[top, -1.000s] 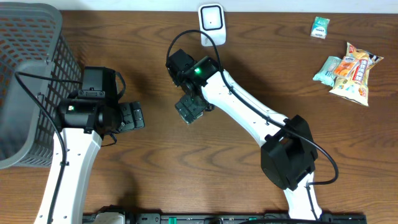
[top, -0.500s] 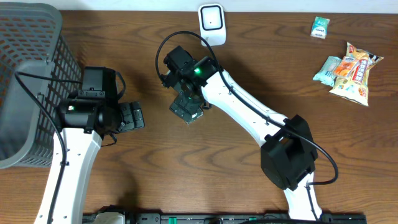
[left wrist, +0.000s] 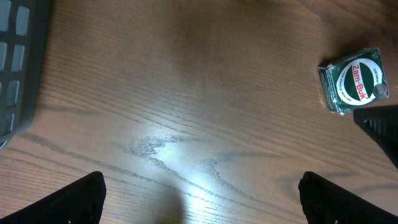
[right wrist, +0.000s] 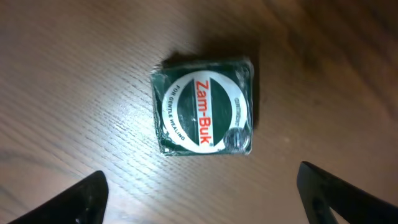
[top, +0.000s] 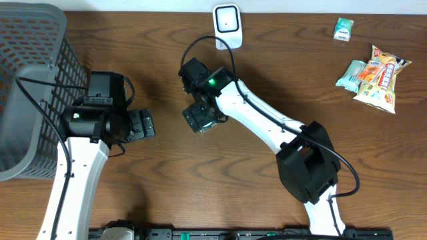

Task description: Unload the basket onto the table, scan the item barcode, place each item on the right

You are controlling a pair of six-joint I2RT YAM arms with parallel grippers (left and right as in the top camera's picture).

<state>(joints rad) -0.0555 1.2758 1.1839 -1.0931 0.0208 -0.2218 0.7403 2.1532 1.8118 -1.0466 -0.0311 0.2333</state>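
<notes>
Right arm (top: 260, 123) shifts slightly since earlier. The right fingers (right wrist: 84, 199) hang wide over the Zam-Buk tin (right wrist: 203, 107), not gripping. The left fingers (left wrist: 81, 199) are wide, empty. Grasp and scan outstanding.

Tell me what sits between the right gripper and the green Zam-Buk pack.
Nothing but bare brown wooden table, as the right wrist view shows: the right gripper hangs apart from the square green Zam-Buk pack.

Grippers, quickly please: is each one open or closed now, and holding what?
Left gripper: open, empty.
Right gripper: open over the Zam-Buk package, not holding it.
</notes>
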